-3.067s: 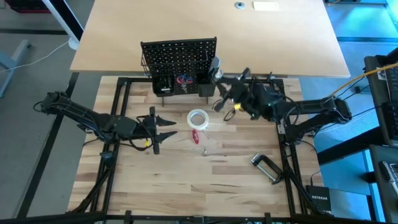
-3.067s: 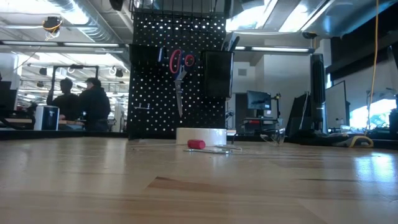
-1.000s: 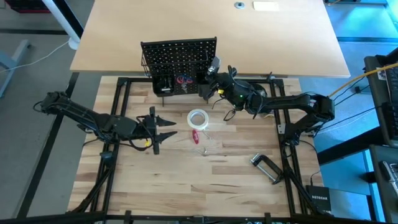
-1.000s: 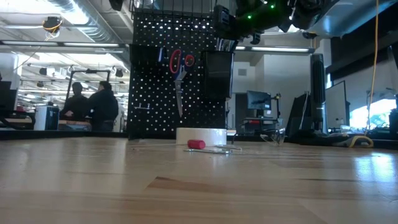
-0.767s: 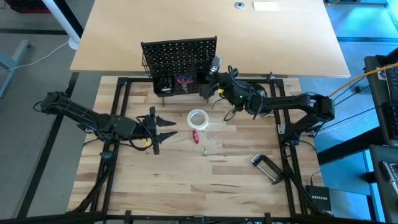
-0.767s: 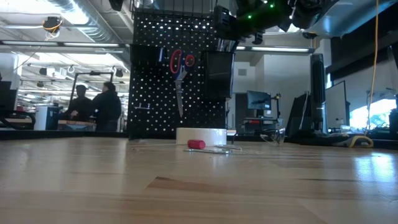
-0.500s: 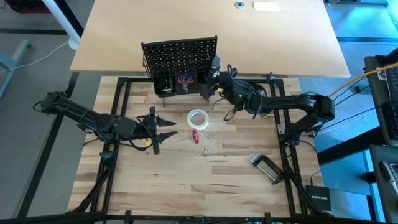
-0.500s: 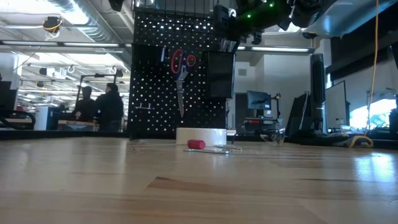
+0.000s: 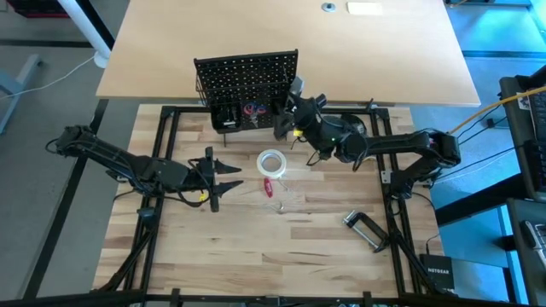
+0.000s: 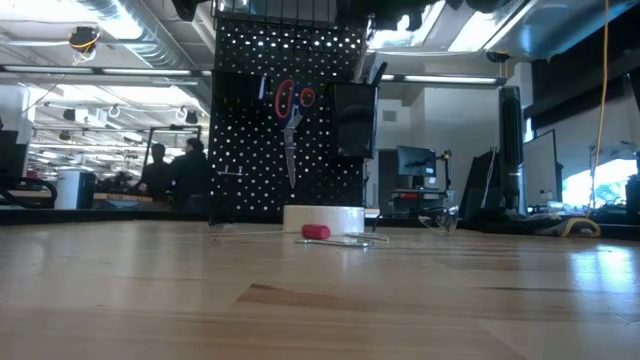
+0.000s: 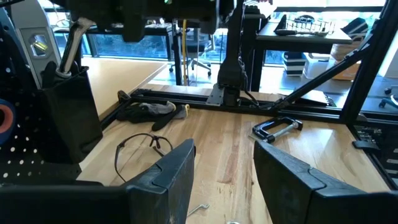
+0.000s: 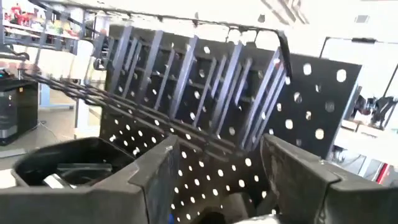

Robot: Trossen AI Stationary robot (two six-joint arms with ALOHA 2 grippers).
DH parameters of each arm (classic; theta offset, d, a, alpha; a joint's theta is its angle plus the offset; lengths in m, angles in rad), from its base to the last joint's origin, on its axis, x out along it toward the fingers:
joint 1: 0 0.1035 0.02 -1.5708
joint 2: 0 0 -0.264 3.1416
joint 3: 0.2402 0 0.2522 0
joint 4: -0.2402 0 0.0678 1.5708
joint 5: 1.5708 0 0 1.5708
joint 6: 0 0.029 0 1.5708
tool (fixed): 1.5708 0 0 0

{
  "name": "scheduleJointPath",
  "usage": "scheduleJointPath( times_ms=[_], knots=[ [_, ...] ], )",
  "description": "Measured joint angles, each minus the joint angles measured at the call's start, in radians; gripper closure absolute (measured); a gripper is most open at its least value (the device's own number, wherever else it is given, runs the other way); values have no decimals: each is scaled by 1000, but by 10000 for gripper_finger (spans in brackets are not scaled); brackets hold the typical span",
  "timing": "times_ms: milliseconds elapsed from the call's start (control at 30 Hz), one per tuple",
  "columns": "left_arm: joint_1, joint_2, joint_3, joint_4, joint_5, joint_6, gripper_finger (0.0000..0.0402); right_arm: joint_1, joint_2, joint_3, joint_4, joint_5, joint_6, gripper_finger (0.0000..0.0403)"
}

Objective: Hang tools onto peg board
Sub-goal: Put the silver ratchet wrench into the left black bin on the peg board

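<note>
Pincer (image 9: pixel 287 119) of the right arm hovers released beside the peg board (image 9: pixel 246 75); left pincer (image 9: pixel 223 176) released.

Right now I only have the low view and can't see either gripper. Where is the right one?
Observer: The right gripper hangs close to the black cup at the right end of the peg board, fingers apart, holding nothing.
Operator: And the left one?
Observer: The left gripper hovers over the table beside the white tape roll, open and empty.
Operator: Any tools I'm missing?
Observer: A black C-clamp lies flat on the table on the right arm's side, away from the board and clear of both arms.
</note>
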Motion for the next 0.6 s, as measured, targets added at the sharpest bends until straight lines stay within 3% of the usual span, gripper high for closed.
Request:
scheduleJointPath(
  times_ms=[167,367,500,600],
  knots=[
    [0,0,0,-1,0,0,247,67,-16,30,-3,85,-125,177],
    [0,0,0,-8,0,0,247,145,-118,32,-41,114,-192,177],
    [0,0,0,-8,0,-7,247,223,-217,32,-236,122,-174,177],
    [0,0,0,-8,0,-8,247,256,-276,23,-468,120,-59,178]
  ],
)
